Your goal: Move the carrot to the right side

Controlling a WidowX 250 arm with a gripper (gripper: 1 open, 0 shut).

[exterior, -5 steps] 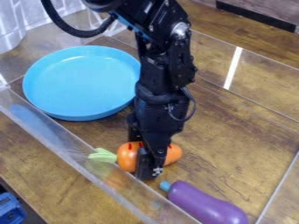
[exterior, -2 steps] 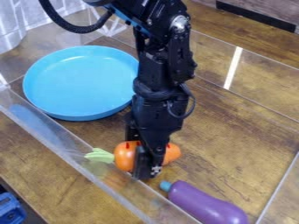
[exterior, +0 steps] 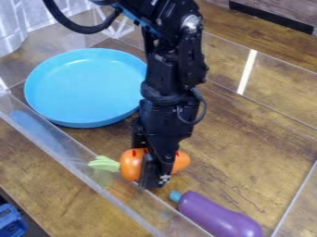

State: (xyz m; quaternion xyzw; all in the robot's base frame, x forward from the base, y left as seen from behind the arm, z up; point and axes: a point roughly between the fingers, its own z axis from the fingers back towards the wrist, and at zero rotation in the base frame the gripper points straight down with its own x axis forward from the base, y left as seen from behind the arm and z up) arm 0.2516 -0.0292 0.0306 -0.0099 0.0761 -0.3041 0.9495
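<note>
From the one camera view, little had shifted since a second earlier: the arm, the gripper (exterior: 155, 176) and the carrot sat slightly further left, the plate and the eggplant in the same spots. The gripper pointed straight down with its jaws pressed together on the carrot (exterior: 136, 164), pinching it about mid-body.

The surface was a dark wooden table (exterior: 266, 116) with a clear plastic barrier (exterior: 56, 139) running along its near edge and a second clear wall at its right side. A round blue plate (exterior: 81, 83) lay toward the far left part of the table. A purple eggplant (exterior: 221, 217) lay near the front right corner, apart from the carrot.

The carrot lay close to the near edge, about midway along it, a clear gap away from the plate's rim. Its long axis ran roughly parallel to that edge, the light green leafy top pointing left.
</note>
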